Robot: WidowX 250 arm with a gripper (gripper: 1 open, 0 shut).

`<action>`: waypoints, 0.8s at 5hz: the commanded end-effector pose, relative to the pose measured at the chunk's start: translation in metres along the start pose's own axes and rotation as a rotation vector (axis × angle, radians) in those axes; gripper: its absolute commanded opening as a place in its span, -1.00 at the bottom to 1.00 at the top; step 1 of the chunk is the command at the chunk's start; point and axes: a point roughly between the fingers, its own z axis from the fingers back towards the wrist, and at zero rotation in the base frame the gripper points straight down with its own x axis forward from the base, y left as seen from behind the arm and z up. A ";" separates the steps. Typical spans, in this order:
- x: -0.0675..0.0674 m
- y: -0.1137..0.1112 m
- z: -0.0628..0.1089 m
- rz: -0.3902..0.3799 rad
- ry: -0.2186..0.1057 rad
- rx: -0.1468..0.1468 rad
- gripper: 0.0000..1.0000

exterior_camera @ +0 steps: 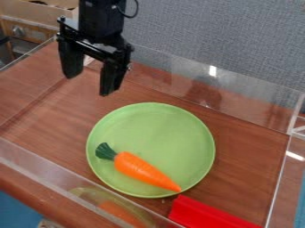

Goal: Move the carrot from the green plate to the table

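One carrot (138,166) lies on the near side of the one green plate (179,125), leafy end toward the plate's left rim, and a red block (215,215) sits just off the plate at the table's (48,102) near right edge. The gripper (91,70) hangs over bare wood toward the far left corner, jaws spread wide and holding nothing. Low clear walls (36,160) run along the table's edges, with open wood left of and beyond the plate.

No text, label, brand, number or sign can be read.
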 end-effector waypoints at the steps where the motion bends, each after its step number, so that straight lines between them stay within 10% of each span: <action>1: 0.000 0.004 0.008 0.022 -0.058 0.010 1.00; 4: 0.010 0.004 -0.010 -0.004 -0.054 0.015 1.00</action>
